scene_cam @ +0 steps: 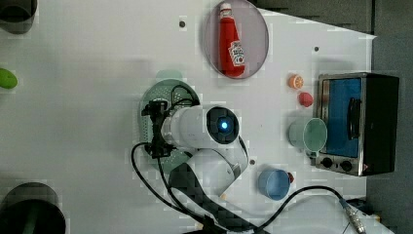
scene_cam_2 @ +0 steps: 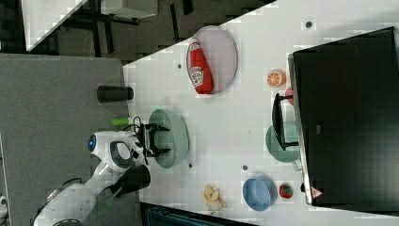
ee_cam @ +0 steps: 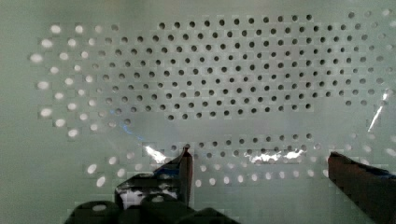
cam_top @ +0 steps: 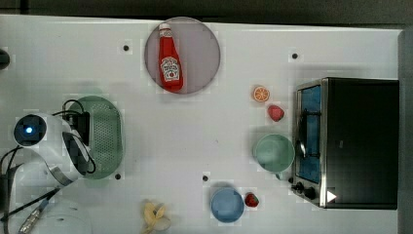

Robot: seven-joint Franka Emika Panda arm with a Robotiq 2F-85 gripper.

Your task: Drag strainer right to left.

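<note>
Start at the top view's left: your strainer (cam_top: 104,134) sits there on the white table (cam_top: 204,122), well apart from everything else, with the arm's white wrist over its left half. In the wrist view your end effector (ee_cam: 259,161) is down inside the strainer (ee_cam: 224,84), fingers (ee_cam: 183,170) spread apart with bare perforated floor between them; they grip nothing. In the right view the end effector (scene_cam_2: 157,140) reaches into the strainer (scene_cam_2: 174,136) from the right view's left.

Moving right in the top view, a grey round plate (cam_top: 199,48) lies at the far edge with a red ketchup bottle (cam_top: 170,61) lying flat on it, cap pointing away. At the near edge, below the plate, you have a peeled banana (cam_top: 156,217).

Further right, a round blue bowl (cam_top: 227,204) sits near the front edge with a strawberry (cam_top: 252,200) just beside it on the top view's right. Above them is a mint-green bowl (cam_top: 273,152), close to the front of the toaster oven (cam_top: 360,141). An orange slice (cam_top: 261,93) and a small red fruit (cam_top: 275,113) lie near each other, between the plate and the oven.

The toaster oven fills the top view's right end of the table, its glass door facing the bowls and its knobs toward the near corner.
</note>
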